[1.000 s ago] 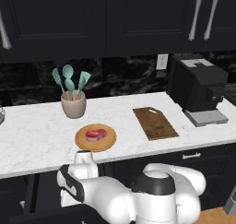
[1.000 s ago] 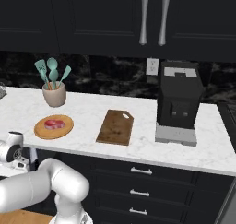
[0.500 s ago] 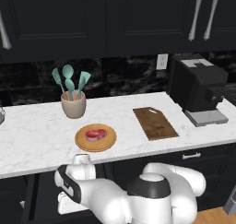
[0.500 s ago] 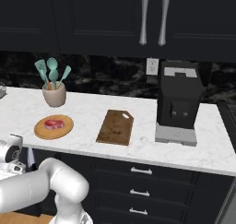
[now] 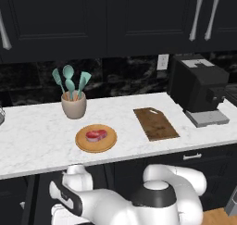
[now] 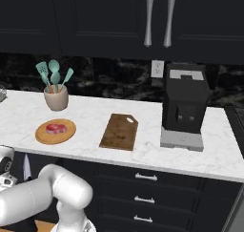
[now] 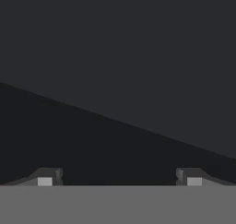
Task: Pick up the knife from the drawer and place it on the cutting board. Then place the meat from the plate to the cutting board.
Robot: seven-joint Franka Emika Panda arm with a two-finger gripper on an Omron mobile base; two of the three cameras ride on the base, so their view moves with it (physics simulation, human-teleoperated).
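Arm sunk lower at frame bottom, toward drawer level. Round tan wooden plate (image 5: pixel 96 139) centre-left on white marble tabletop (image 5: pixel 37 136), red raw steak (image 5: pixel 96 135) on it; dark brown wooden cutting board (image 5: pixel 155 123) right, bare. Fingers (image 7: pixel 44 178) spread, empty. Knife fetch pending.

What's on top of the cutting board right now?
Nothing lies on the cutting board; its brown top is bare. The meat sits on the plate. The knife can be made out in the open drawer.

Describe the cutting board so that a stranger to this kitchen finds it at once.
Start at the black coffee machine on the white marble counter. Just to its left lies the cutting board, flat. It is a dark brown rectangle with a small hole near its far edge, unlike the round tan plate holding red meat further left.
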